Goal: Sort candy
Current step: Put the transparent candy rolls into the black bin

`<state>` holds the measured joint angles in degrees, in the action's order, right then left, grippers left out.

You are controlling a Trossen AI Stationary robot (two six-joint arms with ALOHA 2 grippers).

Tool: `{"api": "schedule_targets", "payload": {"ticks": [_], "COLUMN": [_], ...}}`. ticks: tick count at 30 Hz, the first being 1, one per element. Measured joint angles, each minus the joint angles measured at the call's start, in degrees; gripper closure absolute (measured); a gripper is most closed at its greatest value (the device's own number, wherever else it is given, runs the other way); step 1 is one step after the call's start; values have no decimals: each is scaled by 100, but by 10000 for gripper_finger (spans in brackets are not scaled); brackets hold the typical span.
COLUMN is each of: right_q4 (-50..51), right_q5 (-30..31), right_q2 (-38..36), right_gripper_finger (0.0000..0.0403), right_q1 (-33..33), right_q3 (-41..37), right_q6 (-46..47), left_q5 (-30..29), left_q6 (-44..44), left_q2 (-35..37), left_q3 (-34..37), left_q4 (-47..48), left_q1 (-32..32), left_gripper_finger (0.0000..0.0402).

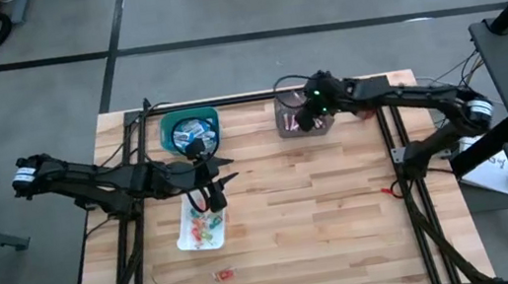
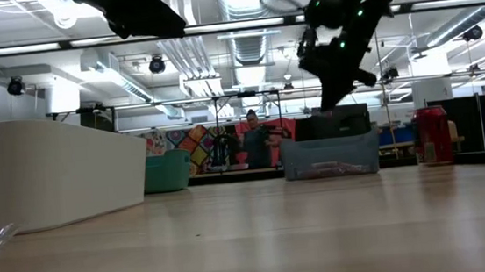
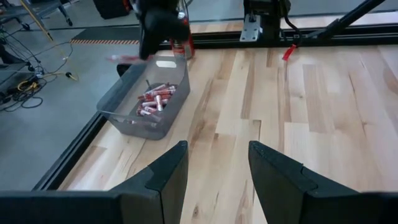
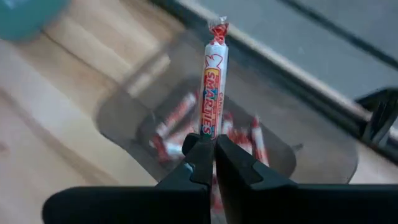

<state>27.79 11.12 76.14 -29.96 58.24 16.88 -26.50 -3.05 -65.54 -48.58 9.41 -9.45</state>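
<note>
"SMARTIES" lengthwise on the wrapper of the candy roll [image 4: 213, 84], other print illegible

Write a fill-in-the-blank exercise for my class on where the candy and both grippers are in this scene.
1. The right gripper is shut on a slim red-and-white wrapped candy stick above the clear grey ____ bin.
2. The left gripper, above the white tray, is ____.
3. The blue-and-white mini bars lie in the ____ bowl.

Missing words: plastic; open; teal

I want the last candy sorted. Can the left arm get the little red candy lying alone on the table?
Probably yes. The left hand is open and empty above the white tray, and the loose red candy lies just beyond it with nothing between.
</note>
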Motion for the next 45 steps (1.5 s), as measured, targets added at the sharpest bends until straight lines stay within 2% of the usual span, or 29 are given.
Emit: {"api": "schedule_targets", "payload": {"ticks": [9,15,36,45], "right_q4": [978,1468,1585,2379], "right_q5": [-68,-90,-53,-25], "right_q2": [1696,2378,2770,2690], "right_gripper_finger": [394,394,394,394], "right_q1": [-179,-176,-183,-183], "right_q3": [980,1563,1584,1628], "right_q6": [-297,-349,-555,-557], "left_q5": [1,2,2,2], "left_q6": [0,0,63,61], "left_q2": [0,0,0,2], "left_q3": [0,0,22,24], "left_q4": [29,126,228,282], "left_q1": [1,1,-1,1], "left_gripper_finger": [249,249,249,249]}}
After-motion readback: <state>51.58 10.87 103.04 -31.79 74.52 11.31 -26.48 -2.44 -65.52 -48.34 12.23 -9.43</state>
